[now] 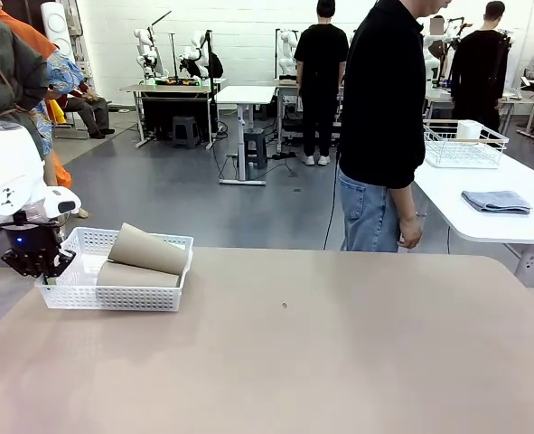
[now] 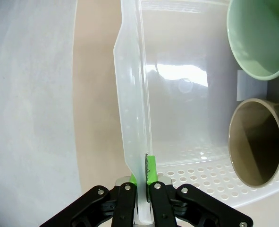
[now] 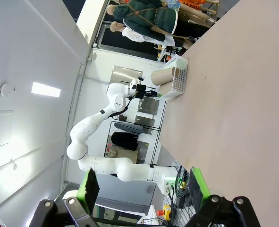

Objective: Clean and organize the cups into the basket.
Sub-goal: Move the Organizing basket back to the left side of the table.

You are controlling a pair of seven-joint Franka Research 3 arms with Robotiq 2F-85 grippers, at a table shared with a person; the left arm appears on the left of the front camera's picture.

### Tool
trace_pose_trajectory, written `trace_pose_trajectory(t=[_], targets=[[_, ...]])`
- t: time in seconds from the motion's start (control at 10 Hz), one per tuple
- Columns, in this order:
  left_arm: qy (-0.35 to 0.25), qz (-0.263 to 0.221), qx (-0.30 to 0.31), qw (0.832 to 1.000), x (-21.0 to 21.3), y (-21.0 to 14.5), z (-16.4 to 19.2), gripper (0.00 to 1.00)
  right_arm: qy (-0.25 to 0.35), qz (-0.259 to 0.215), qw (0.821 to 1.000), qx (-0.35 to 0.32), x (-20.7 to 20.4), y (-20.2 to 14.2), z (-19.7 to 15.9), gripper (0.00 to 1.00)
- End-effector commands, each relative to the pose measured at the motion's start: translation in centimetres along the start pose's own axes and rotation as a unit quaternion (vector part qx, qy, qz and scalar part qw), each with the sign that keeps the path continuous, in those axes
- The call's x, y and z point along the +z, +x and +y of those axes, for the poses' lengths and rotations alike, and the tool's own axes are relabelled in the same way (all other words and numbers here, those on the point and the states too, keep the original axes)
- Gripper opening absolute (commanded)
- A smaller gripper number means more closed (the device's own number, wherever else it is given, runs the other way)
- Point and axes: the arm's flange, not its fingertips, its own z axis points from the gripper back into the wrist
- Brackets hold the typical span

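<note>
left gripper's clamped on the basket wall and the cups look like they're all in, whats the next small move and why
Probably drag the basket a little toward the table's middle. The left gripper is shut on its thin wall, and both tan cups and the green cup lie inside, so loading looks done. The basket sits near the table's left edge. The right gripper is open and holds nothing.

White lattice-walled basket (image 1: 113,294) at table's left end, rim pinched at its left side. Inside, two tan cups (image 1: 145,249) lying on their sides, one stacked across the other, upper one tilted onto the far rim. Mint green cup (image 2: 262,35) beside them, open mouths facing the pinched wall.
</note>
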Motion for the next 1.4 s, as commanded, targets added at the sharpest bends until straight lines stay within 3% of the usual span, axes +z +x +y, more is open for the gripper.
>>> trace_pose_trajectory(t=[0.0,0.4,0.5,0.6,0.7,0.8,0.9,1.3], targets=[[0.011,-0.002,-0.015,1.0,-1.4,1.8,1.0,0.04,0.0,-0.003,1.0,-0.004,0.0,0.1,0.0,1.0],[0.017,0.005,-0.04,0.999,-3.9,3.3,1.2,0.04,0.0,-0.003,1.0,-0.004,0.0,0.1,0.0,1.0],[0.007,0.006,-0.041,0.999,-4.0,3.2,1.2,0.64,0.0,-0.003,1.0,-0.004,0.0,0.1,0.0,1.0],[0.007,0.002,-0.038,0.999,-3.9,3.1,1.3,0.64,0.0,-0.003,1.0,-0.004,0.0,0.1,0.0,1.0],[0.005,-0.001,-0.034,0.999,-3.8,3.0,1.5,1.0,0.0,-0.003,1.0,-0.004,0.0,0.1,0.0,1.0],[0.003,-0.002,-0.031,1.0,-3.7,2.9,1.5,0.67,0.0,-0.003,1.0,-0.004,0.0,0.1,0.0,1.0],[0.002,-0.002,-0.029,1.0,-3.7,2.8,1.4,1.0,0.0,-0.003,1.0,-0.004,0.0,0.1,0.0,1.0],[0.005,-0.002,-0.022,1.0,-3.7,2.7,1.4,1.0,0.0,-0.003,1.0,-0.004,0.0,0.1,0.0,1.0]])
